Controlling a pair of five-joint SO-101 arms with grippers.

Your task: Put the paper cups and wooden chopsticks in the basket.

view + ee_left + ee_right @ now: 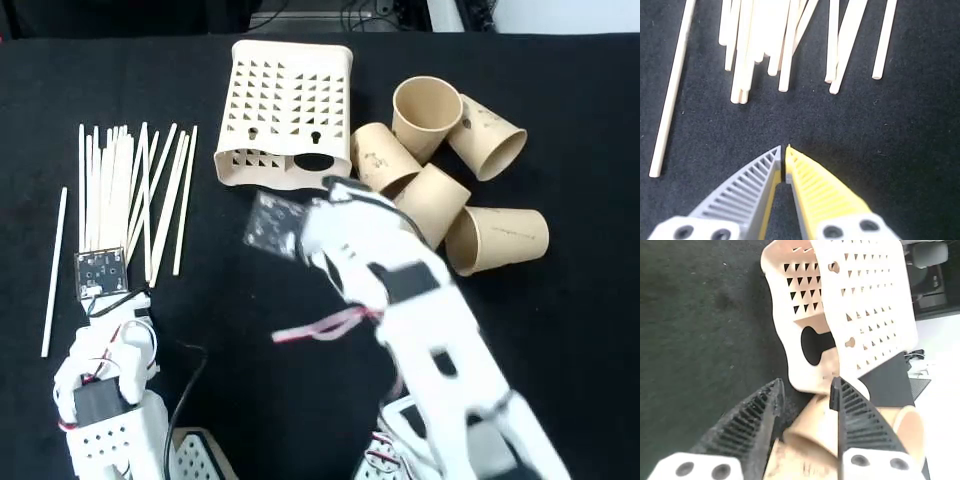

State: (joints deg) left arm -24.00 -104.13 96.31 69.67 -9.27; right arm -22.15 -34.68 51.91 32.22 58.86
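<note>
Several wooden chopsticks (125,195) lie in a loose bundle at the table's left, with one stray stick (53,270) further left. My left gripper (784,149) is shut and empty, just short of the chopsticks' near ends (765,55). The cream perforated basket (285,115) lies on its side at the back centre. Several paper cups (432,200) lie tipped over to its right. My right gripper (805,390) is open, its fingers around nothing, up in the air by the basket's near rim.
The black cloth (560,330) covers the whole table. The left arm (100,390) is at the front left and the right arm (420,320) stretches up the middle. A red and white cable (320,328) hangs beside the right arm.
</note>
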